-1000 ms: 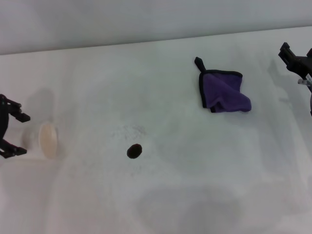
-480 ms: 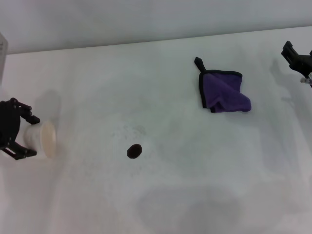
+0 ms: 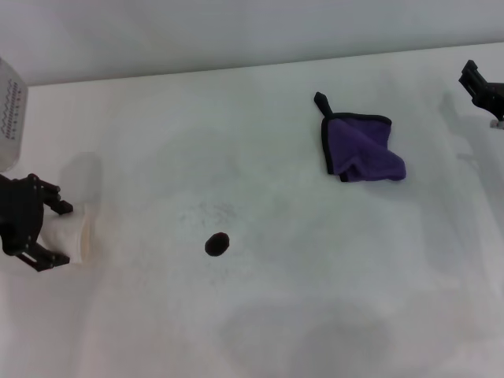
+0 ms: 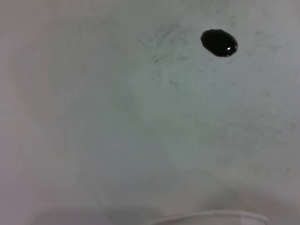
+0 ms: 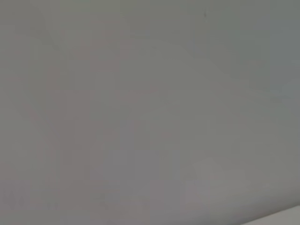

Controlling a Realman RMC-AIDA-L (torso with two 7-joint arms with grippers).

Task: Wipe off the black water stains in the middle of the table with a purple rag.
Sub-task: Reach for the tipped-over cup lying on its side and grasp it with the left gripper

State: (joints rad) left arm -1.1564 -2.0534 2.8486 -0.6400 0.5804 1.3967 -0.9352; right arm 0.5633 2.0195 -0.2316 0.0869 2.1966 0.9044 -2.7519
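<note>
The black water stain [image 3: 217,243] is a small dark blot near the middle of the white table [image 3: 260,315]; it also shows in the left wrist view [image 4: 219,42]. The purple rag [image 3: 361,147] lies folded at the back right, its black loop pointing away. My left gripper [image 3: 64,235] is at the far left, open, with its fingers either side of a cream-white cup [image 3: 77,233] lying on its side. My right gripper [image 3: 479,85] is at the far right edge, well right of the rag and partly out of view.
Faint grey speckles [image 3: 214,211] lie just behind the stain. The cup's rim [image 4: 211,217] shows at the edge of the left wrist view. A pale grey part of my left arm shows at the far left edge. The right wrist view shows only a blank grey surface.
My left gripper has moved in toward the table and now straddles the cup, which has shifted slightly. My right gripper has drawn back toward the right edge. Rag and stain are unmoved.
</note>
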